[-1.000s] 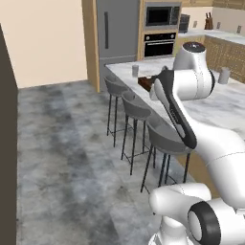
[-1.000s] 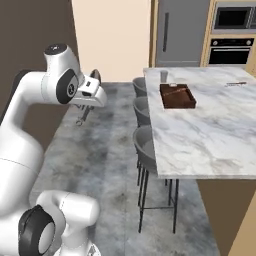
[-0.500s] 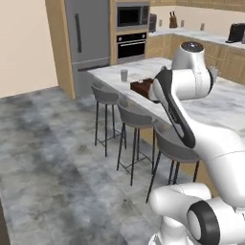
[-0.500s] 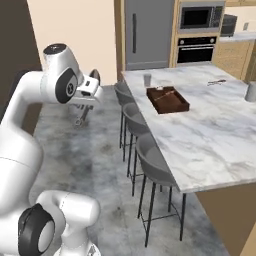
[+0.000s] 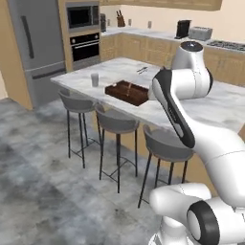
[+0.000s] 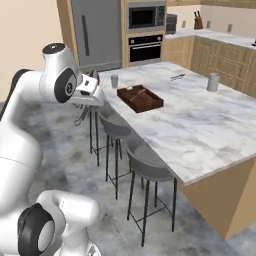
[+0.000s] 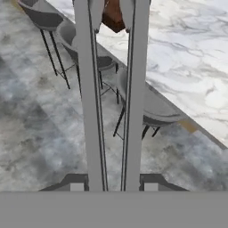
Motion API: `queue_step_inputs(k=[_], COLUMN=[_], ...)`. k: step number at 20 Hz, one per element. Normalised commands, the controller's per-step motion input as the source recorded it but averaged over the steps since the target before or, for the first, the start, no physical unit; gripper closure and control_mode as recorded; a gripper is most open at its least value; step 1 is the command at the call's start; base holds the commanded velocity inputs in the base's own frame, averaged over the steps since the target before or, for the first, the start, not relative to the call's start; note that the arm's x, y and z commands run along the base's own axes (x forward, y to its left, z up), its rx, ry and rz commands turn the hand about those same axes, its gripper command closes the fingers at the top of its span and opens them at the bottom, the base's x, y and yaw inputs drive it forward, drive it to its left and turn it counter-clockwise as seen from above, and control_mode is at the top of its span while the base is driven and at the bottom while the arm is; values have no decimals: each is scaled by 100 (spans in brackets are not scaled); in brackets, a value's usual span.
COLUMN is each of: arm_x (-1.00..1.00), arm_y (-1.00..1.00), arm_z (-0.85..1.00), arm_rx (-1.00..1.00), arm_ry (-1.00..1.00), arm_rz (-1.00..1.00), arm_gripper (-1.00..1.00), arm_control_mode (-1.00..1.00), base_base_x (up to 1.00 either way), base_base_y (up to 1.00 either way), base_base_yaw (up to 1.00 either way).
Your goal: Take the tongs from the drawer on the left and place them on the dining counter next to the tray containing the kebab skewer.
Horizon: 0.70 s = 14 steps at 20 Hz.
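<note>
My gripper [image 7: 113, 187] is shut on the tongs [image 7: 89, 111], whose two slim grey arms run up the hand view toward the dark brown tray [image 7: 113, 18]. Seen from the right base, the gripper [image 6: 86, 105] hangs over the floor left of the stools, and the tongs [image 6: 80, 119] point down from it. The tray [image 6: 140, 98] [image 5: 127, 92] sits near the stool-side edge of the white marble dining counter [image 6: 200, 120] [image 5: 119, 72]. The kebab skewer shows as a thin stick in the tray. The drawer is out of view.
Three grey stools [image 5: 115, 122] [image 6: 117, 129] stand between me and the counter. On the top are a cup [image 6: 114, 81] [image 5: 94, 79], a grey canister [image 6: 213, 81] and a small utensil [image 6: 177, 77]. A fridge [image 5: 33, 48] and wall ovens [image 6: 145, 30] stand behind.
The whole scene has shifted because the base has moved: the counter and stools now stand closer and more central. The gripper keeps the tongs as before.
</note>
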Motion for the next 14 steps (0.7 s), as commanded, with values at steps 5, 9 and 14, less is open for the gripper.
queue_step_inputs(k=[5,9,14], arm_x=[0,0,0], arm_y=[0,0,0], arm_z=[0,0,0], arm_rx=[0,0,0], arm_ry=[0,0,0], arm_rz=[0,0,0], arm_gripper=[100,100,100], arm_control_mode=[100,100,100], base_base_x=[22,20,23], base_base_y=[75,82,90], base_base_yaw=[-49,-51,-50])
